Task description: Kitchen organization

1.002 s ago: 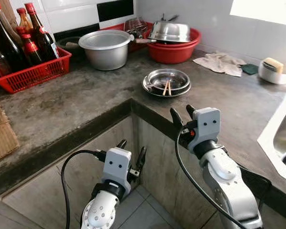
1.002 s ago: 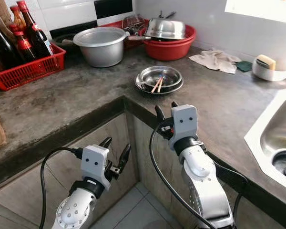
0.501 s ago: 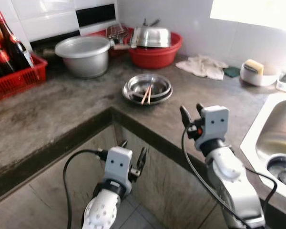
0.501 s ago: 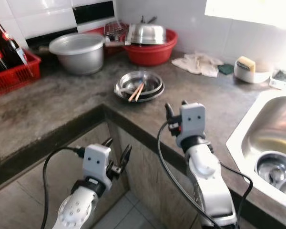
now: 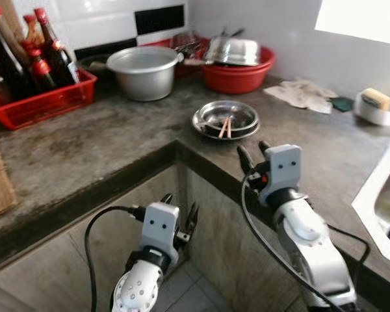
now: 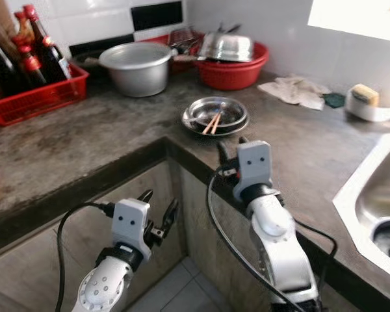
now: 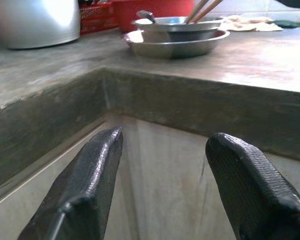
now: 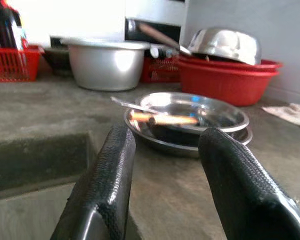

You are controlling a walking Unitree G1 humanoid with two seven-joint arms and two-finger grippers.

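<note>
Right gripper (image 5: 252, 153) is raised at the counter (image 5: 84, 140) edge, jaws apart and empty, aimed at the steel dishes (image 5: 225, 119) lying near the inner corner. These are stacked shallow plates with a bowl on top; chopsticks (image 5: 224, 127) rest loose across them and a spoon (image 8: 132, 105) handle pokes out to the left. Left gripper (image 5: 179, 218) hangs below counter level in front of the cabinet face, fingers spread, holding nothing.

Behind the dishes: a metal pot (image 5: 143, 70), a red basin (image 5: 237, 73) with an upturned steel bowl, a red crate (image 5: 42, 101) of bottles. A rag (image 5: 302, 93) lies toward the sink (image 5: 380, 195).

Judgement: the reach for the dishes has not begun in earnest; nothing is grasped.

Risks:
- Chopsticks are unsecured. Tilting or jolting the stack would likely roll them off onto the counter or floor.
- Smooth thin steel rims give poor purchase; a pinch on the top rim alone may slip or lift one dish and drag the others.
- The stack sits near the corner edge; a push instead of a grip could slide it over.
</note>
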